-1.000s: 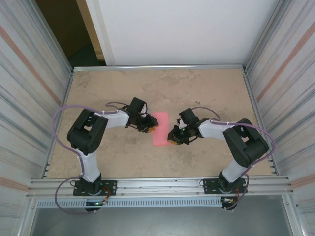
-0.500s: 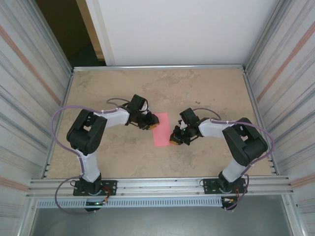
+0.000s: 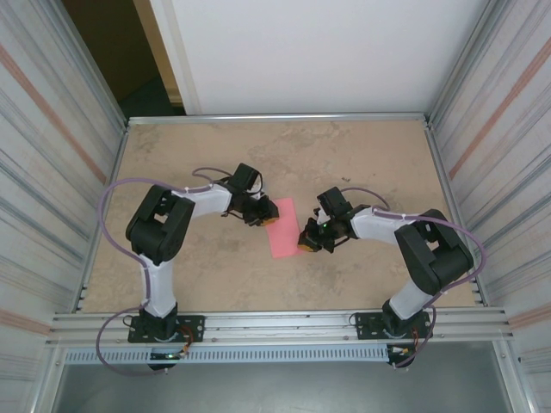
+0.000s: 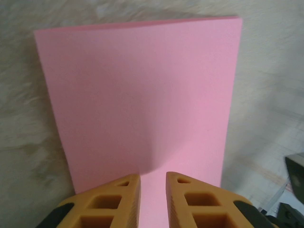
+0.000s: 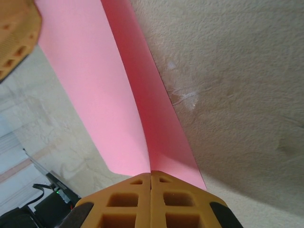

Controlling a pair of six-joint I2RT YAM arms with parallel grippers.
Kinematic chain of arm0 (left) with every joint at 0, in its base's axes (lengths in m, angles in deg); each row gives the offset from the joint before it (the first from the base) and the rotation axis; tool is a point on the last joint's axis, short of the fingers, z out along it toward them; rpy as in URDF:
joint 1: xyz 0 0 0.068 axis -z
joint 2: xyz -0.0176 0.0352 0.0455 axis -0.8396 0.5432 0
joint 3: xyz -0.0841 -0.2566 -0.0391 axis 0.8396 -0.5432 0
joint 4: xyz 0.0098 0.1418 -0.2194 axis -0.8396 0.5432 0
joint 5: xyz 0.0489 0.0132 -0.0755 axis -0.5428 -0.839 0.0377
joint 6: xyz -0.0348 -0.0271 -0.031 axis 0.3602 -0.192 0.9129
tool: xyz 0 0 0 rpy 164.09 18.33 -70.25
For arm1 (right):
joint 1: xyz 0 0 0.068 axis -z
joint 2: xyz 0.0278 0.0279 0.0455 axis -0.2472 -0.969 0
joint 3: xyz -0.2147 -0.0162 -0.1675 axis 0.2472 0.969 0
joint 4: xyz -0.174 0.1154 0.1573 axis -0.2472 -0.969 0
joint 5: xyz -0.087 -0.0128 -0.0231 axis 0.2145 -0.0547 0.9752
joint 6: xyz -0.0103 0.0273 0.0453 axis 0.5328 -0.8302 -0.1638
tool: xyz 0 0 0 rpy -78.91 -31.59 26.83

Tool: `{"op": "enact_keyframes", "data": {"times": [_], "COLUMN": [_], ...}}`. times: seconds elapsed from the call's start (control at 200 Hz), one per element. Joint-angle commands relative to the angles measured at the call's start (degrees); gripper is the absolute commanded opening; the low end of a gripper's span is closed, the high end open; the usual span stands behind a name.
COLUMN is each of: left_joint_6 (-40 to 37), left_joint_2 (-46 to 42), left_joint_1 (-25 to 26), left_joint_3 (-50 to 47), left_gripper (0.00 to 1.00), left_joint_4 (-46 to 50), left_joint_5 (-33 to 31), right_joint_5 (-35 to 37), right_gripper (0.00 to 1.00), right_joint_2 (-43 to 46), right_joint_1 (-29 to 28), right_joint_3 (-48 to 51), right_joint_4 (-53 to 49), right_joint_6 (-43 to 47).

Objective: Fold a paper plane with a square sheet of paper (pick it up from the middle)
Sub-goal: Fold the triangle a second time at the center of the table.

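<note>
Pinching the near-right edge of the pink sheet, the right gripper has its jaws fully together. In the right wrist view, two pink layers run into the closed fingertips. One layer curls up off the desk and the other lies flatter.

The left gripper sits at the sheet's opposite edge, toward the far corner. In the left wrist view its jaws stand a narrow slit apart. Pink shows through the slit, and nothing is clearly clamped.

The sheet lies mid-desk between the two grippers. It reads as a narrow rectangle, so I judge it already folded once.

Risks from here:
- Only one side is firmly held. A pull or lift by the right arm could drag the whole sheet across the desk, because the left side has no sure anchor. The layers would then slip out of register.
- The lifted layer is bowed, not taut. Pressing it down from this shape could set a skewed or doubled crease.
- Thin paper in a hard pinch may tear or dent at the grip point if the arm twists.
- If the left jaws close while riding on the surface, they may scrunch the edge rather than catch it cleanly.
</note>
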Motion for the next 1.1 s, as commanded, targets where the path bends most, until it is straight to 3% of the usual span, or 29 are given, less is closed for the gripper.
{"op": "enact_keyframes", "data": {"times": [0.0, 0.606, 0.832, 1.092], "left_joint_6": [-1.84, -3.16, -6.17, -4.03], "left_joint_2": [0.95, -0.41, -3.71, -2.00], "left_joint_1": [-0.55, -0.51, -0.60, -1.69], "left_joint_3": [0.93, 1.23, 3.79, 1.53], "left_gripper": [0.22, 0.21, 0.22, 0.20], "left_joint_4": [2.53, 2.43, 4.84, 5.14], "left_joint_5": [-0.70, 0.09, -4.09, -6.45], "right_joint_5": [-2.02, -1.32, 0.41, -0.84], "right_gripper": [0.00, 0.00, 0.00, 0.00], "right_joint_2": [0.94, -8.94, -10.24, -10.03], "right_joint_1": [0.07, -3.51, -3.71, -3.71], "right_joint_3": [-1.87, -10.30, -10.08, -8.70], "right_joint_4": [0.63, 7.92, 8.16, 11.22], "right_joint_6": [1.54, -0.45, -1.16, -1.93]}}
